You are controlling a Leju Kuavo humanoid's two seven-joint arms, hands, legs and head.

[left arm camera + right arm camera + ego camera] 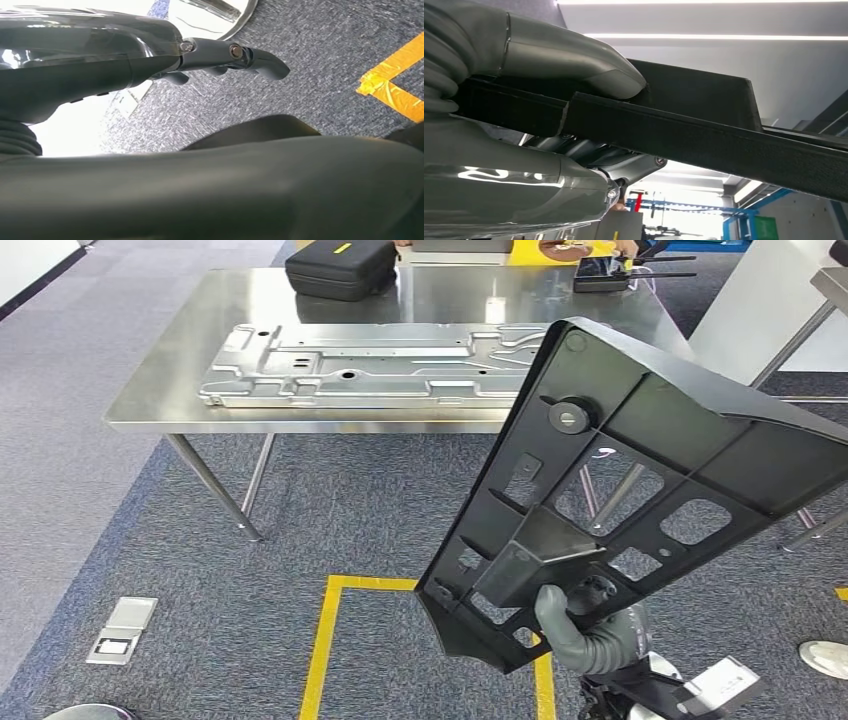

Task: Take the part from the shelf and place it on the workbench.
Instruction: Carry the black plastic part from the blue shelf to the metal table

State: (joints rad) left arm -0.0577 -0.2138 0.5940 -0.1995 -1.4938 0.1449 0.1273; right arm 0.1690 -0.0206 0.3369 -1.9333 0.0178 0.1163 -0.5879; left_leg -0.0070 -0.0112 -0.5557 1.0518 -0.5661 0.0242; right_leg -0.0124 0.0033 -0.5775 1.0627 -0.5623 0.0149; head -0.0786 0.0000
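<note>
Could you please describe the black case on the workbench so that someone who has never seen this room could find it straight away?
Start at the steel workbench ahead of the robot, where a long silver stamped metal panel lies along the near side. Behind that panel, at the far edge, sits the black case. It is dark, soft-cornered and carries a small yellow mark on its lid.

Right hand (588,632) raised low on the near right, thumb and fingers clamped on the black part (640,490); left hand (220,57) hanging, fingers loosely extended, holding nothing.
</note>
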